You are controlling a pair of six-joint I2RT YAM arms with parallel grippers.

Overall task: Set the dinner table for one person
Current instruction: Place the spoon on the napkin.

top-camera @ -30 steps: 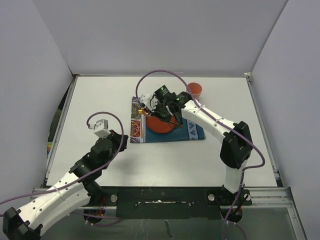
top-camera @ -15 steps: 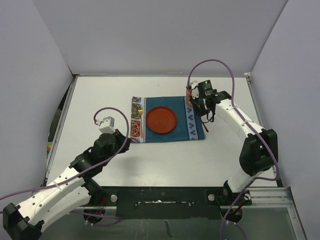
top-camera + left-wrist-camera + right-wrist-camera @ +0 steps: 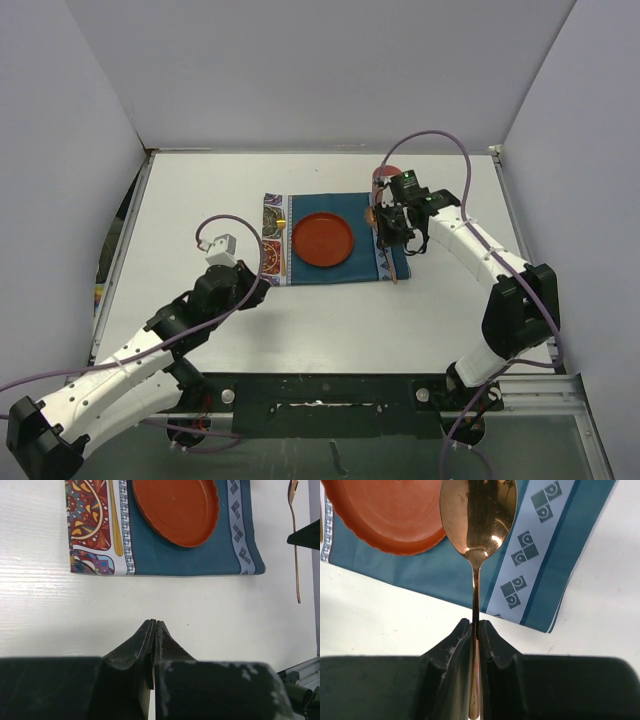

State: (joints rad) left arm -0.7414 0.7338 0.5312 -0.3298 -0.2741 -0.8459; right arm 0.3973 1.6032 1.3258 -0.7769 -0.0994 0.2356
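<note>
White desk (image 3: pixel 180 200) lay under both your arms. At seven o'clock of the placemat (image 3: pixel 340 275), your left fingers (image 3: pixel 135 647) sat pressed together, empty. At three o'clock of the orange plate (image 3: pixel 322 240), your right fingers (image 3: pixel 454 647) clamped a copper spoon (image 3: pixel 477 515).

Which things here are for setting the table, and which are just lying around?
For the job: table, placemat, plate, gold cutlery piece on the placemat, cup, spoon pinched in the right gripper.

Just there: purple cables, the left gripper shut and empty, something colourful past the table's left edge, too small to tell.
</note>
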